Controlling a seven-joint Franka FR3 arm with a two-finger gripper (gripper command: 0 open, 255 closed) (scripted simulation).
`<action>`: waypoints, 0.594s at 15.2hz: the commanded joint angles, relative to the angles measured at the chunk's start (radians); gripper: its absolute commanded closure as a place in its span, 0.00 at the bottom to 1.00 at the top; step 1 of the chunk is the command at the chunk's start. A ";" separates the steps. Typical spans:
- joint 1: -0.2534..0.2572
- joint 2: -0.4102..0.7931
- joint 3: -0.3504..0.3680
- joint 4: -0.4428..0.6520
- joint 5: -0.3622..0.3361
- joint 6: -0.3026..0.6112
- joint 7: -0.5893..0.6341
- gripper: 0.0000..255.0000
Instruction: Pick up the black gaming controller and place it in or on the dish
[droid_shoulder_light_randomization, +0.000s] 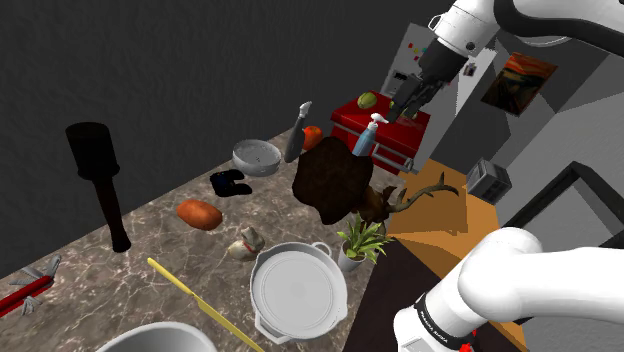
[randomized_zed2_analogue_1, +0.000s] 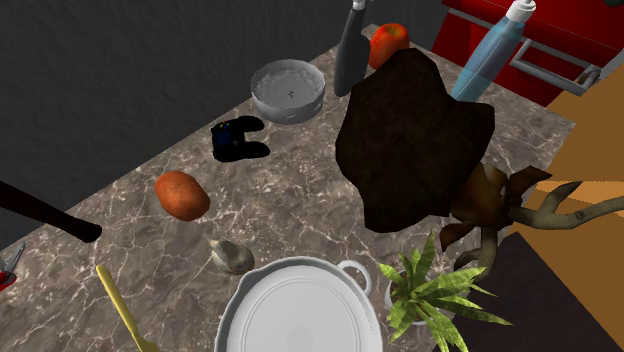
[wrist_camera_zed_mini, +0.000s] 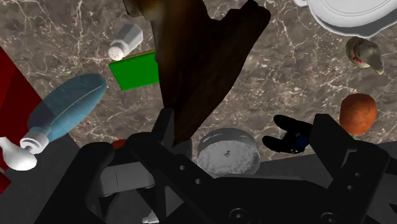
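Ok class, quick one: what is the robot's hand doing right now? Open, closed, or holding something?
The hand: open, holding nothing.

Home kitchen corner, brown-veined marble worktop (droid_shoulder_light_randomization: 105, 278), white two-handled pan (droid_shoulder_light_randomization: 298, 292), grey round dish (droid_shoulder_light_randomization: 257, 156), orange potato (droid_shoulder_light_randomization: 198, 213), red tomato (droid_shoulder_light_randomization: 313, 135), small potted plant (droid_shoulder_light_randomization: 358, 242), red drawer cabinet (droid_shoulder_light_randomization: 385, 132) behind, framed painting (droid_shoulder_light_randomization: 518, 82) on a grey wall (droid_shoulder_light_randomization: 548, 132), antlered trophy head (droid_shoulder_light_randomization: 380, 203) on dark plaque (droid_shoulder_light_randomization: 328, 178).
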 joint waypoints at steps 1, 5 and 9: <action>0.000 0.000 0.000 0.000 0.000 0.000 0.000 0.00; 0.015 0.121 0.039 0.010 0.009 0.091 0.012 0.00; 0.027 0.252 0.077 0.038 0.010 0.174 0.026 0.00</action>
